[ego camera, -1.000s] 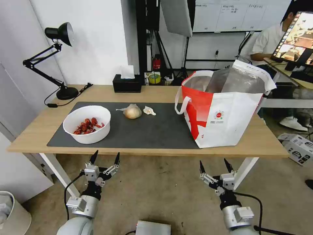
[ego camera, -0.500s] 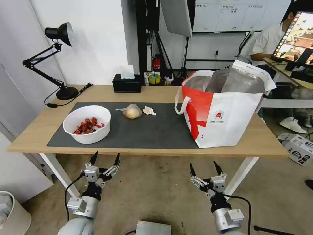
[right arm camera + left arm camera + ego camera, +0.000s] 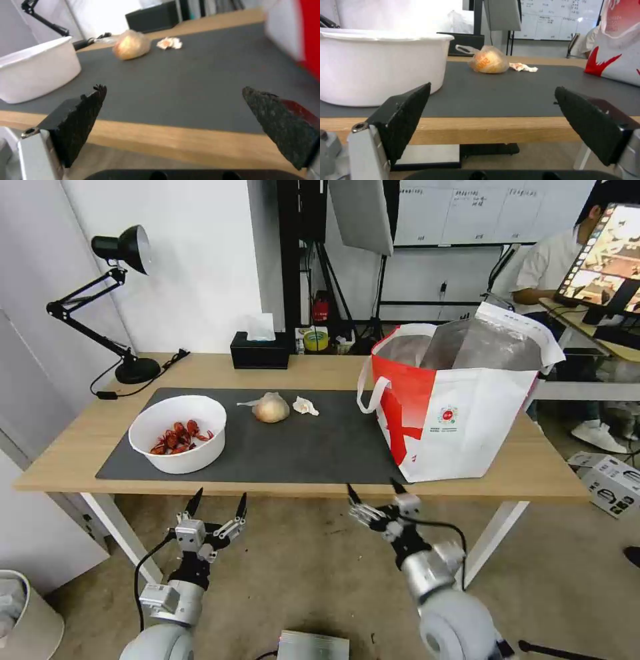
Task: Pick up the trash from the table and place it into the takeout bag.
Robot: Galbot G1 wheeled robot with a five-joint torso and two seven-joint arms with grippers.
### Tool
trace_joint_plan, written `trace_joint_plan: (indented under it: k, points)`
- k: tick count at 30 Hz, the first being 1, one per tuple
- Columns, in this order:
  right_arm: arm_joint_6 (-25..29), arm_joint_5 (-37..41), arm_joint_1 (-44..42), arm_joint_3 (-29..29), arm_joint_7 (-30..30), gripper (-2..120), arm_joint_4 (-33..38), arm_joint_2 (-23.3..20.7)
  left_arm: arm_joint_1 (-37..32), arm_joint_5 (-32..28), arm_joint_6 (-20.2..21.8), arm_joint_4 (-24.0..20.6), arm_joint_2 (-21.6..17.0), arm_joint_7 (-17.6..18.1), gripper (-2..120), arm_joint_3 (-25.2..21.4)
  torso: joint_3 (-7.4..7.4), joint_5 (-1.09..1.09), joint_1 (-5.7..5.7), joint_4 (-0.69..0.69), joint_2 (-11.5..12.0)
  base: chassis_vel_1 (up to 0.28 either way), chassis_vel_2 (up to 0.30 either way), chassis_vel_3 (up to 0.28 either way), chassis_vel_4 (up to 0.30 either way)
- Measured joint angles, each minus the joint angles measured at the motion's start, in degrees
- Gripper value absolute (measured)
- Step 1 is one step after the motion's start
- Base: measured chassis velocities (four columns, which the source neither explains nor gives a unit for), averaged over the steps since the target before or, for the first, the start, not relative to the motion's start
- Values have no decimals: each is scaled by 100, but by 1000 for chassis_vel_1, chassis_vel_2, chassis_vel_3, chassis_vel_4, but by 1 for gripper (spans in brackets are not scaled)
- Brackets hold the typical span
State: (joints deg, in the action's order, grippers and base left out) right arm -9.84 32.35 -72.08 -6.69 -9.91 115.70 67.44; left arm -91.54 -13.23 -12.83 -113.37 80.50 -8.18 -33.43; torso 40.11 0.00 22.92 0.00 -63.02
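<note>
Right claw (image 3: 377,491) hovering just below the near edge of the surface (image 3: 320,370), fingers spread wide and holding nothing, tips pointing toward the dark grey mat (image 3: 300,447); left claw (image 3: 217,503) hanging lower and to the left, below the near edge in front of the white bowl (image 3: 178,433), fingers likewise spread and pinching nothing; sitting at the left of the mat, white bowl carrying red crayfish shells (image 3: 180,437); lying at the far middle of the mat, knotted clear bag (image 3: 269,407) with something orange-brown inside, crumpled tissue (image 3: 305,406) resting just to its right, the two close but apart; standing upright at the right end of the surface, takeout bag (image 3: 460,407), mouth gaping open and showing silver lining, red panel facing left, one white strap drooping over that side; resting at the far edge behind the mat, black tissue box (image 3: 260,351); standing at the far left corner, black desk lamp (image 3: 120,300); appearing in the right wrist view beyond the spread fingers, bowl at one side, knotted bag and tissue farther off on the mat.
</note>
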Motion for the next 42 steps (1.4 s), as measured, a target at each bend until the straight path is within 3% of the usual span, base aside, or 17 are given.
trace_joint_plan:
  k: [6,17,30,42]
  points:
    - [-260,593,1678,704,-602,100,-872,81,-33,3,14,-35,2,0,100,-52,1,0,0,1,0,0,0,0,0]
    - [-114,583,3701,1773,-1443,100,-2878,675,-49,6,18,-60,74,1,100,-81,1,-2,1,1,0,0,0,0,0]
    - [152,473,4896,2196,-1600,98,-4899,1461,-35,-7,0,-54,129,3,100,-118,0,-1,0,0,0,0,0,0,0]
    - [307,566,5555,2515,-1372,98,-6139,1959,10,-36,-26,-17,138,6,100,-121,0,-1,0,0,1,0,0,0,0]
